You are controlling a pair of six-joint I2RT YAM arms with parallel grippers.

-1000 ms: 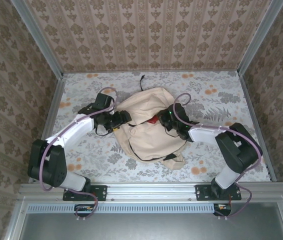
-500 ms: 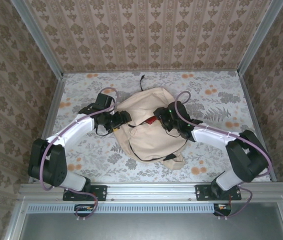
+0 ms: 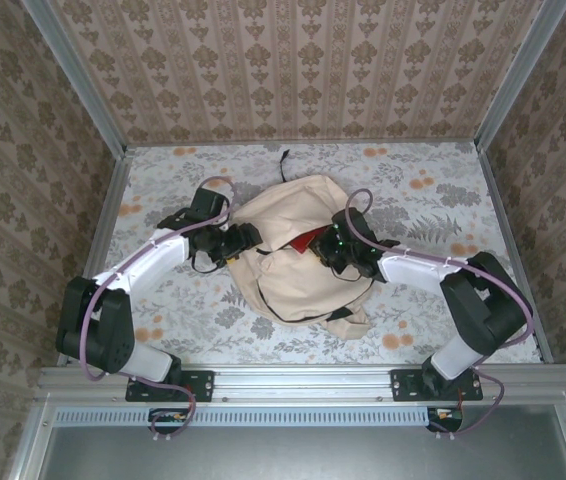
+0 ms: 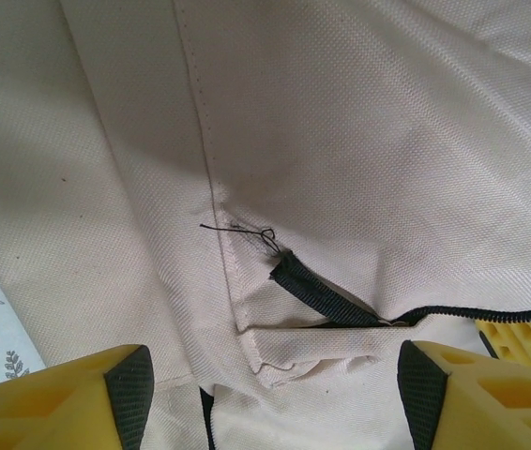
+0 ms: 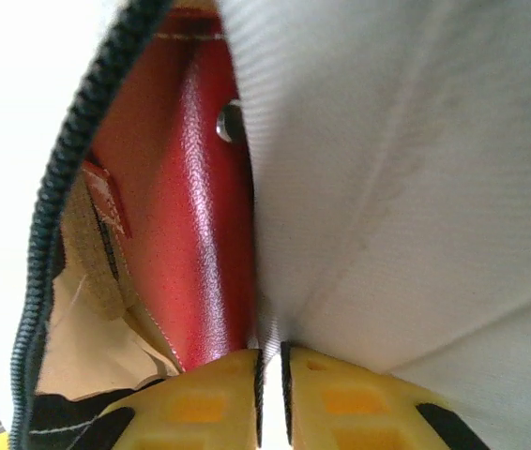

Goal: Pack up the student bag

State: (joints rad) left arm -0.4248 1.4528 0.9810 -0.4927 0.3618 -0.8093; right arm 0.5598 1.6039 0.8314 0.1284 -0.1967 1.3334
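Right hand [image 5: 270, 371] back, nearly shut at student bag [image 3: 298, 285]

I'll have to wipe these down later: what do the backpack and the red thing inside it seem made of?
The student bag: matte beige woven cloth, perhaps canvas or polyester; fine weave, stitched seams and a loose thread show. The red item: probably leather or an imitation; pebbled grain, soft sheen.

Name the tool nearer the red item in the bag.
Right. Right tool sits at the student bag opening, beside the red item; left tool hovers by its outer fabric.
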